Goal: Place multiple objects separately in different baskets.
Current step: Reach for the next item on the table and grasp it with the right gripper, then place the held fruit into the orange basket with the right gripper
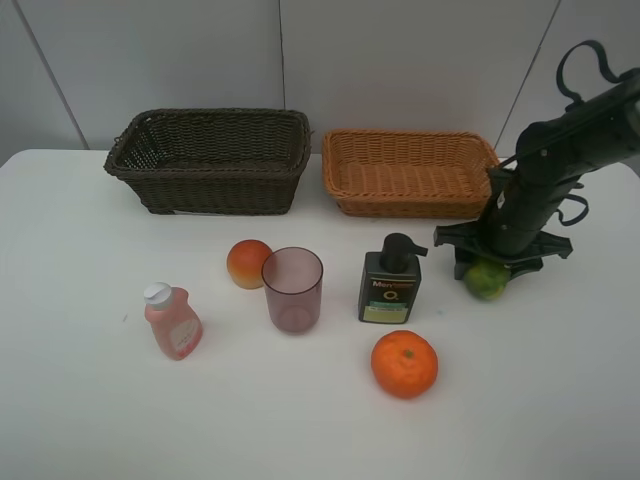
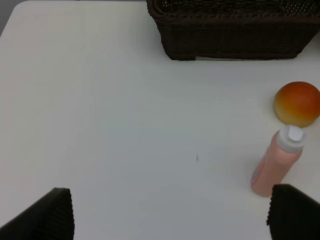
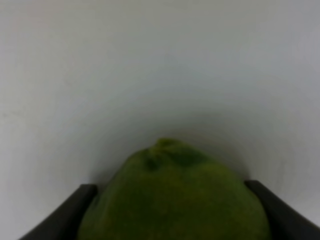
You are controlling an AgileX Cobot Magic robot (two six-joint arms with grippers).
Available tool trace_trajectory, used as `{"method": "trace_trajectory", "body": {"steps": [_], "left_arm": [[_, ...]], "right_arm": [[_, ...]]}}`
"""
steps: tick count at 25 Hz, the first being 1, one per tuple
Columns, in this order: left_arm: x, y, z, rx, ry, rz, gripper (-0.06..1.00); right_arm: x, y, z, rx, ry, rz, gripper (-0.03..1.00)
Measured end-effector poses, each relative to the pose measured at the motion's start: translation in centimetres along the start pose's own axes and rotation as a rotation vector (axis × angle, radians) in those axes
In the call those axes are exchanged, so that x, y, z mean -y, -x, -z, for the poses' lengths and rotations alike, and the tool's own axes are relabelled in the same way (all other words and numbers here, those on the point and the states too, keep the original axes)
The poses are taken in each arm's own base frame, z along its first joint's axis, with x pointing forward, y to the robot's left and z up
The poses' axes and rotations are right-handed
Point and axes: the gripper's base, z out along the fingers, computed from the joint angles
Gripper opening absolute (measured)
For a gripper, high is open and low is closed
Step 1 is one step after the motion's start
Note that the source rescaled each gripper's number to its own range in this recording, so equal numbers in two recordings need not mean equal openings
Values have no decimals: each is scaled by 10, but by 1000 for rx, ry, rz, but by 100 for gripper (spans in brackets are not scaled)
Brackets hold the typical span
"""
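White table (image 1: 100, 420) lay under both arms. The right gripper (image 1: 492, 258) squeezed the green lime (image 3: 172, 200) between its fingers, with the tan basket (image 1: 410, 175) close by. The left gripper (image 2: 172, 200) was spread wide and held nothing. The pink bottle (image 2: 277, 160) sat beside one finger, and the brown basket (image 2: 235, 35) was far ahead.

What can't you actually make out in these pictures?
- Green fruit: in the high view it sits mostly under the right gripper; the wrist view is blurred, so a firm grip is unclear.
- Pump bottle label: high view, print too small.
- Dark basket floor: near wall hides part; cut off in left wrist view.
- Left gripper: only fingertips show, at the frame's edge.
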Motion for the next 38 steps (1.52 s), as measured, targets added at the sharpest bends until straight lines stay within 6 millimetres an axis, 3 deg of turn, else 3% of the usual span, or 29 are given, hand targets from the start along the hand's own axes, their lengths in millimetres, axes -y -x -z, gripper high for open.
{"method": "trace_trajectory", "body": {"steps": [13, 16, 23, 30, 34, 38], "left_arm": [[0, 0, 0, 0, 0, 0, 100], [0, 0, 0, 0, 0, 0, 100], [0, 0, 0, 0, 0, 0, 100], [0, 0, 0, 0, 0, 0, 100], [0, 0, 0, 0, 0, 0, 100], [0, 0, 0, 0, 0, 0, 100]], "right_arm": [[0, 2, 3, 9, 2, -1, 37], [2, 9, 19, 4, -29, 12, 37], [1, 34, 77, -17, -42, 104, 37], [-25, 55, 123, 20, 90, 195, 37], [-35, 76, 135, 67, 120, 195, 37], [-45, 101, 130, 92, 127, 193, 37]]}}
